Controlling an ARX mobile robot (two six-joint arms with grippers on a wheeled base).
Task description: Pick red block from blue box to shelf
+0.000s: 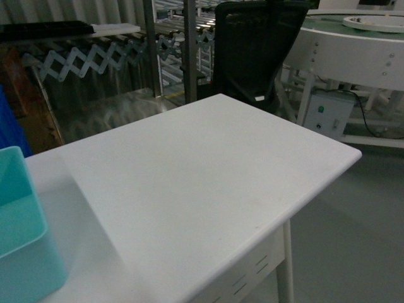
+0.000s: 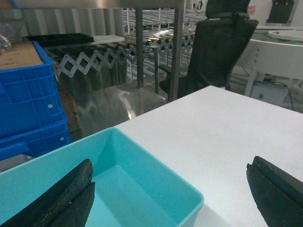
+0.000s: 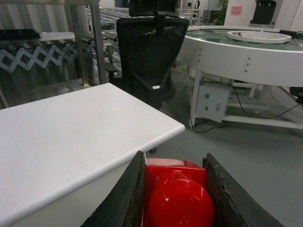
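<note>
The red block (image 3: 176, 196) is clamped between the two dark fingers of my right gripper (image 3: 174, 163), with its round stud facing the camera. That gripper hangs off the white table's (image 3: 71, 127) right edge, over the grey floor. The blue box (image 2: 156, 175) sits at the table's left end and shows in the head view as the same turquoise tub (image 1: 25, 252); the part of its inside that I see is bare. My left gripper (image 2: 170, 198) is open above it, with one finger over the tub and one over the table. The shelf (image 1: 189, 50) is not in view. Neither gripper appears in the head view.
A black mesh office chair (image 1: 252, 50) stands behind the table's far corner. A white round conveyor table (image 3: 236, 52) with a grey control box (image 3: 213, 101) is to the right. Dark blue ribbed crates (image 2: 28, 104) and an extendable roller conveyor (image 2: 90, 61) are at the left.
</note>
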